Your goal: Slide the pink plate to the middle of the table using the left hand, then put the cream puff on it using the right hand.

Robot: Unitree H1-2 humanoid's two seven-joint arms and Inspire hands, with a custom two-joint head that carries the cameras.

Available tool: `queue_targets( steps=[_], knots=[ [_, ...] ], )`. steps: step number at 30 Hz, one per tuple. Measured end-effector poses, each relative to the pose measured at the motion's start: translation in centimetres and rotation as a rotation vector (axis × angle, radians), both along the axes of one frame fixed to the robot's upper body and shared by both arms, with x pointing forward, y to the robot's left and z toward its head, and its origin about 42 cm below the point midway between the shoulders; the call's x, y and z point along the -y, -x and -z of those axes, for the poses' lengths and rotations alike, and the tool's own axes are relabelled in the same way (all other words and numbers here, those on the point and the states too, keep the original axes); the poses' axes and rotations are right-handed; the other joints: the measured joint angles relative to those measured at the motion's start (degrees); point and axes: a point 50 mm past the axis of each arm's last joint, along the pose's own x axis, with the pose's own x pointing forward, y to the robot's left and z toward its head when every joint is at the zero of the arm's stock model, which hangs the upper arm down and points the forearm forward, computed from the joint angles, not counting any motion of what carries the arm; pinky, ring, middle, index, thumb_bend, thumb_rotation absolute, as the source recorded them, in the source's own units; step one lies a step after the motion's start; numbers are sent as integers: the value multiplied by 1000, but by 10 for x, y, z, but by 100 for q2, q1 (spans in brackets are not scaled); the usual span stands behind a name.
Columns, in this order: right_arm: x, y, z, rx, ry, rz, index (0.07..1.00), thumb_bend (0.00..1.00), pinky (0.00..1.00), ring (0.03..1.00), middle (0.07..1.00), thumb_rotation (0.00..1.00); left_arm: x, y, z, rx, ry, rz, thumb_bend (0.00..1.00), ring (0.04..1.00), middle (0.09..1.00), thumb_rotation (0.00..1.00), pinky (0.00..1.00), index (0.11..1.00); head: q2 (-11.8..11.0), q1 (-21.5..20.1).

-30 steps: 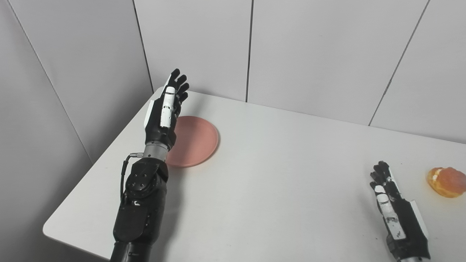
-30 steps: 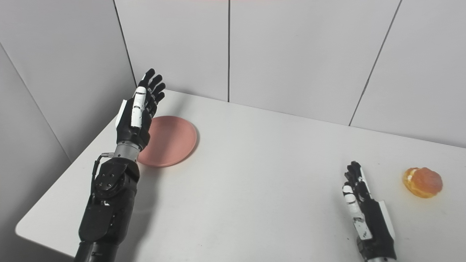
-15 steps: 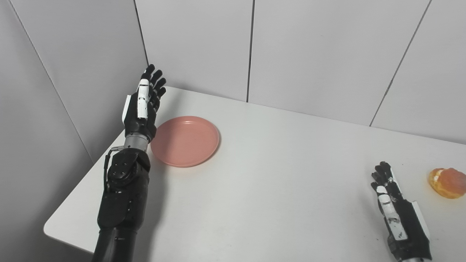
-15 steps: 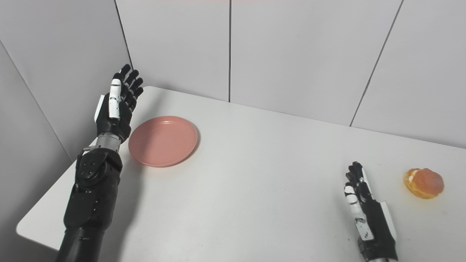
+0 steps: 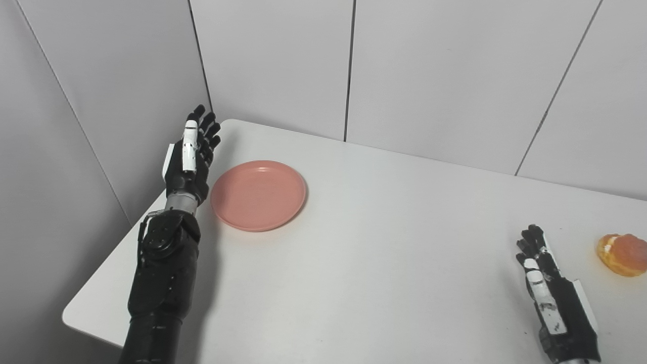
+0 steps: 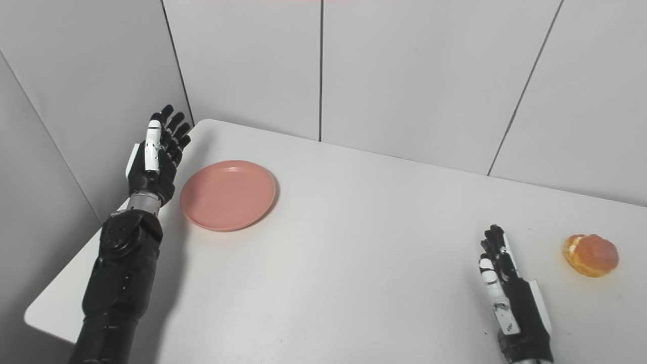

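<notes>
Shallow round pink plate [image 5: 258, 194] sits beside the empty, open-fingered left hand [image 5: 189, 156], seemingly untouched.

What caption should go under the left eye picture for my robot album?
Open left hand waits beside the pink plate; right hand rests near the cream puff.

No readable text, labels, brands, numbers or signs appear anywhere.
</notes>
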Motion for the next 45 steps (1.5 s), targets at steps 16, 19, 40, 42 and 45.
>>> queue_targets(
  steps=[16, 19, 40, 42, 45],
  knots=[
    [0, 0, 0, 0, -2, 0, 1000, 160, 1000, 1000, 1000, 756, -23, 2, 30, -72, 67, -33, 371, 933, 940, 1000, 974, 930, 26, -18],
    [0, 0, 0, 0, 3, 0, 1000, 164, 1000, 1000, 1000, 759, -27, 4, 34, -83, 73, -35, 367, 935, 938, 1000, 978, 929, 26, -18],
    [0, 0, 0, 2, 19, 1, 1000, 166, 1000, 1000, 1000, 751, -30, -2, 59, -125, 76, 1, 362, 906, 909, 1000, 922, 896, 105, -62],
    [0, 0, 0, 1, 21, 2, 1000, 164, 1000, 1000, 1000, 751, -27, -3, 59, -129, 71, 17, 368, 912, 914, 1000, 931, 902, 105, -62],
    [0, 0, 0, 1, 22, 2, 1000, 182, 1000, 1000, 1000, 752, -14, -4, 57, -137, 75, 50, 368, 914, 916, 1000, 935, 906, 140, -88]
  ],
)
